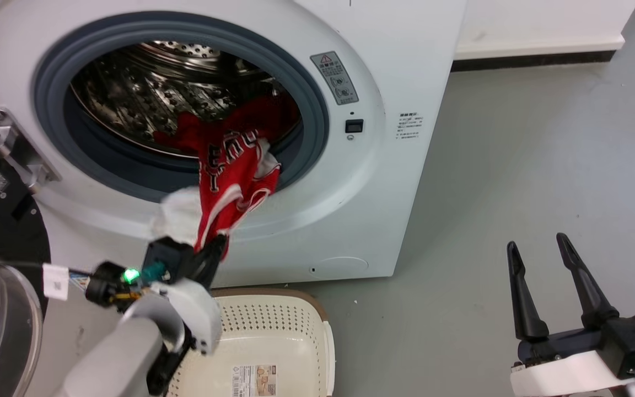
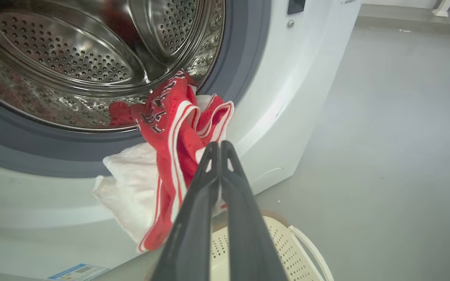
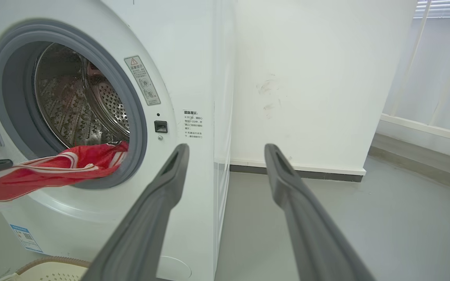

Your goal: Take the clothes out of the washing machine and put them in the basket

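Grips the red, white-trimmed basketball jersey (image 1: 235, 171) with the left gripper (image 2: 220, 145), jaws pressed together, seemingly at a hem. Draped half out of the large white front-loading washing machine (image 1: 394, 138), above the cream perforated plastic basket (image 1: 273, 331). Holds the right gripper (image 1: 536, 241) spread wide, empty.

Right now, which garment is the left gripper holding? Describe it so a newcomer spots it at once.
Start at the big white washing machine with its round opening. Over the opening's lower edge spills a jersey, its low end pinched by the left gripper. It is red with white striped trim, unlike the plain white cloth beside it.
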### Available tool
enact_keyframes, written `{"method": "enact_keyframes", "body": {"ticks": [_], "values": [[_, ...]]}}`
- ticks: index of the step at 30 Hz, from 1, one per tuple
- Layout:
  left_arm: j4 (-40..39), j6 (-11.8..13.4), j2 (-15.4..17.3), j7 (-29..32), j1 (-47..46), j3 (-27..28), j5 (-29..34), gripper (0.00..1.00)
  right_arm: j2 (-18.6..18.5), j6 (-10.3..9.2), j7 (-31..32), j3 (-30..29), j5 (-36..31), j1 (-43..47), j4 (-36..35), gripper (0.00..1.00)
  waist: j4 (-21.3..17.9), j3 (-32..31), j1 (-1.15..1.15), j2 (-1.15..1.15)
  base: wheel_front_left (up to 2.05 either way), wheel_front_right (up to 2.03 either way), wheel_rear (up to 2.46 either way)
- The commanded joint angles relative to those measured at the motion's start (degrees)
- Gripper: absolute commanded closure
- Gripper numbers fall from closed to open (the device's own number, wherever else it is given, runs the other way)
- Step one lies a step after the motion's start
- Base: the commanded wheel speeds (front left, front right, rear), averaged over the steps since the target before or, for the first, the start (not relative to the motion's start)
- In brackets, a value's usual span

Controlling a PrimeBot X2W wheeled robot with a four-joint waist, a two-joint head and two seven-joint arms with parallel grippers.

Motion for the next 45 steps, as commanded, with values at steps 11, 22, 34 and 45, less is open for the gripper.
{"method": "enact_keyframes", "body": {"ticks": [11, 22, 34, 45], "values": [[-12.53, 3.56, 1.75, 4.2, 12.66, -3.27, -2.36, 1.0, 0.06, -0.04, -0.14, 0.17, 0.24, 0.61, -0.13, 0.0, 0.96, -0.3, 0.02, 0.0, 0.0, 0.0, 0.0], [-5.28, 2.99, -1.66, 2.02, 14.6, -4.03, -4.07, 1.0, 0.07, -0.04, -0.14, -0.53, 0.03, -2.91, -0.58, 0.0, -0.82, 6.03, 0.02, 0.0, 0.0, 0.0, 0.0], [16.21, -2.16, -9.34, -0.87, 7.58, -4.31, -4.45, 1.0, 0.07, -0.04, -0.14, -1.26, -0.22, -8.08, -1.74, 0.0, -2.58, 15.32, 0.02, 0.0, 0.0, 0.0, 0.0], [34.82, -5.57, -15.85, -1.53, -0.72, -1.2, -8.3, 1.0, 0.07, -0.04, -0.14, -1.62, 0.01, -12.24, -2.79, 0.0, -3.09, 22.96, 0.02, 0.0, 0.0, 0.0, 0.0]]}}
